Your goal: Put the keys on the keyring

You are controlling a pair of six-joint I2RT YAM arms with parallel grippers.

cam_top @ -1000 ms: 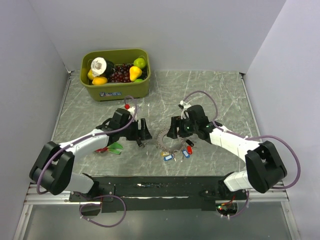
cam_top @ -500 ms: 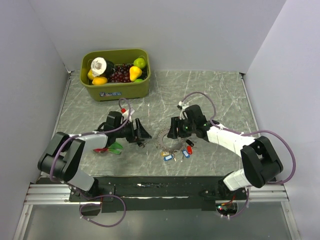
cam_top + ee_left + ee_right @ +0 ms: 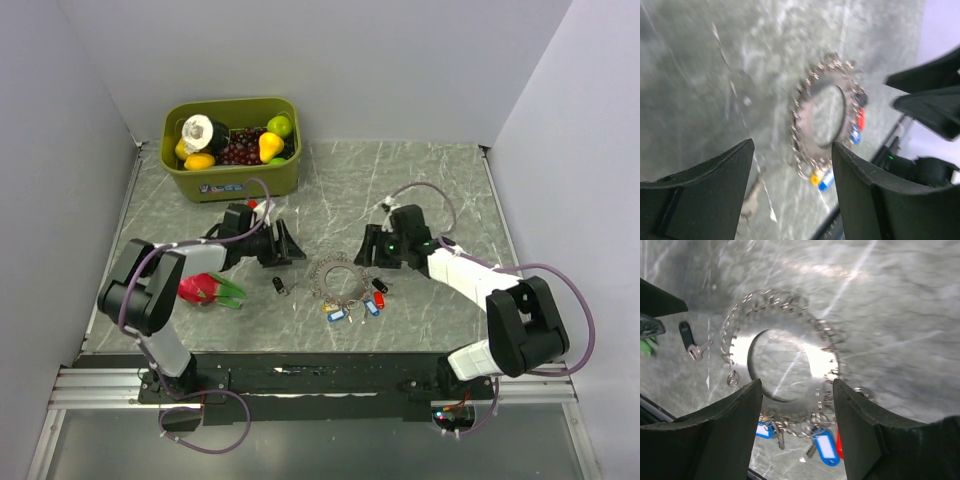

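Left tool and right tool have backed off the keyring, both spread empty; green bin holds fruit.

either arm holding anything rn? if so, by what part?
Nothing is held. The left gripper and right gripper both have their jaws apart and empty. The keyring lies loose between them, with a dark key beside it.

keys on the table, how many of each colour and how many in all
blue keys: 2
red key: 1
black keys: 2, one lying apart, left of the keyring
yellow key: 1
total: 6
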